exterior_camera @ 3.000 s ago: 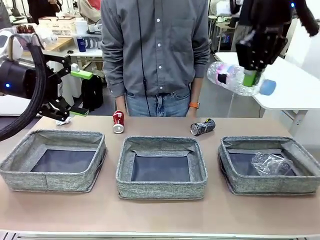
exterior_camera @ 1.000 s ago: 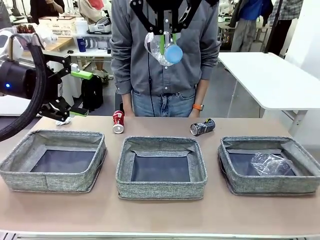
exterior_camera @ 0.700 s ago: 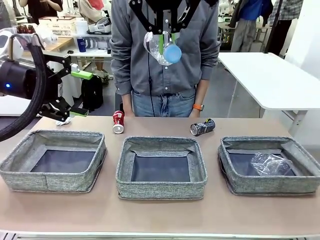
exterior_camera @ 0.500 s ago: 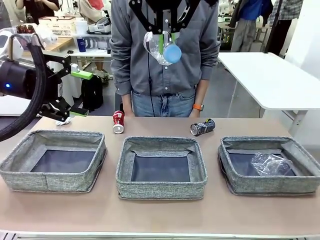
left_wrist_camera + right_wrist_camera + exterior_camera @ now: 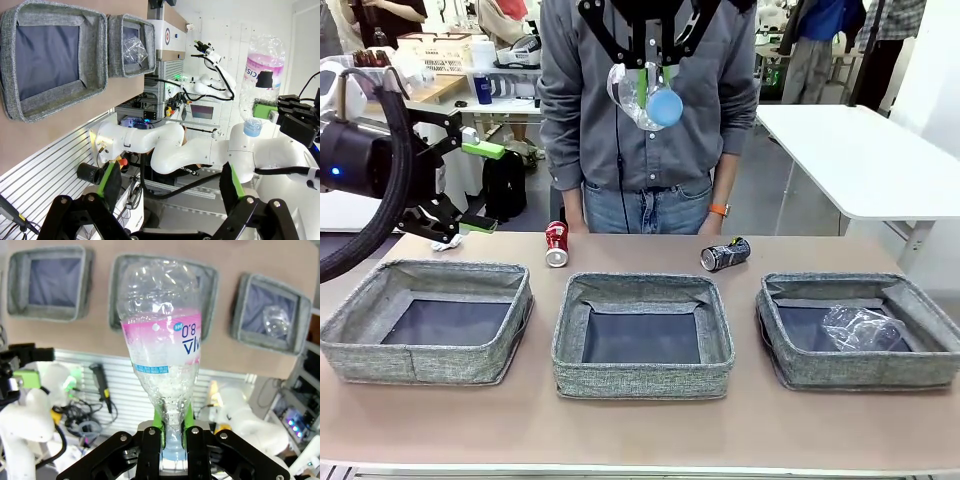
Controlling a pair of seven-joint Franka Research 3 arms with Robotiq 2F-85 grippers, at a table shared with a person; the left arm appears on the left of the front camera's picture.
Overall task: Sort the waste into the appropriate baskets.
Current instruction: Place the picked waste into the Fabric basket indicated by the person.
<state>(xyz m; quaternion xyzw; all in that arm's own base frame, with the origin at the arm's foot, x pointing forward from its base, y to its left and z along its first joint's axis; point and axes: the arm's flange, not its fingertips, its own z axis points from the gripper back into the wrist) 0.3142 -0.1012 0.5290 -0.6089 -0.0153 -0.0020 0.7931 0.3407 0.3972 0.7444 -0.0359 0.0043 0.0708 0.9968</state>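
Three grey baskets (image 5: 642, 283) sat in a row on the near bench (image 5: 640, 430). The right basket (image 5: 930, 300) held a crumpled clear plastic wrap, so probably plastics. Behind lay the red can (image 5: 556, 244), black-and-silver can (image 5: 725, 254) and paper wad (image 5: 445, 243). The left hand (image 5: 480, 188) hung spread and empty by the wad. The right hand (image 5: 173, 432), high up, clamped the pink-label bottle (image 5: 162, 340) by the neck for carrying.

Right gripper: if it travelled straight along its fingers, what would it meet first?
Probably the middle grey woven fabric basket: the right gripper points down, and its held clear pink-labelled plastic bottle lines up over it. Depth is unclear.
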